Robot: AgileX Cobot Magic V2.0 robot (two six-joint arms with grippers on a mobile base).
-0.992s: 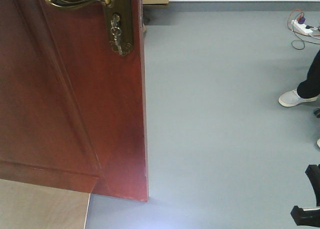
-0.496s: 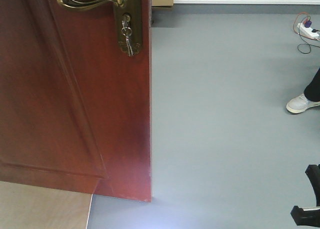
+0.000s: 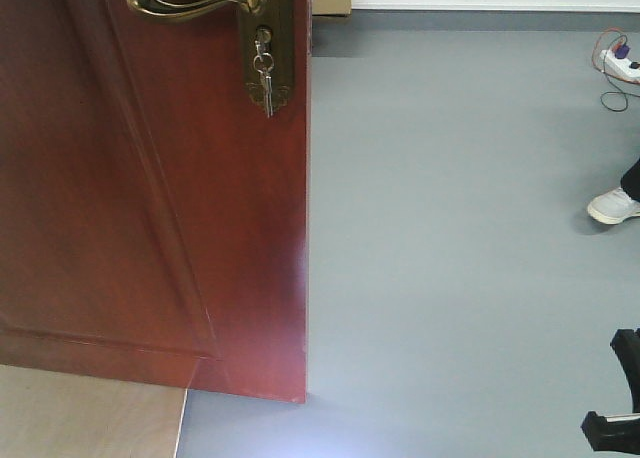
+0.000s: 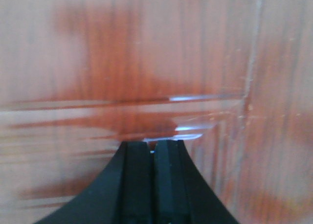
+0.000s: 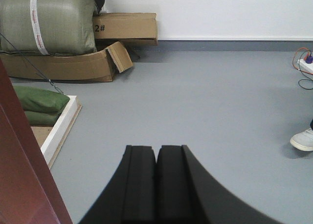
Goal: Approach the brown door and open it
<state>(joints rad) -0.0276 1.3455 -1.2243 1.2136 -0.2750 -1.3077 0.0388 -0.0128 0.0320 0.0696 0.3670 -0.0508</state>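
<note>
The brown door [image 3: 150, 198] fills the left half of the front view, its free edge standing over the grey floor. Its curved brass lever handle [image 3: 190, 0] is at the top, with the brass backplate [image 3: 272, 48] and small silver keys [image 3: 265, 83] below it. In the left wrist view my left gripper [image 4: 152, 145] is shut with nothing in it, its tips very close to the glossy door panel [image 4: 146, 62]; I cannot tell whether they touch. My right gripper [image 5: 156, 148] is shut and empty over the floor, with the door's edge [image 5: 19, 180] to its left.
A person's white shoe [image 3: 615, 206] and a power strip with cables [image 3: 620, 63] are at the right. Black hardware [image 3: 612, 418] shows at the bottom right. Behind the door lie cardboard boxes [image 5: 124, 28], green sacks [image 5: 46, 21] and a white frame [image 5: 61, 123].
In the front view the door, handle and keys have shifted right and slightly down. The shoe and power strip have slid towards the right edge.
</note>
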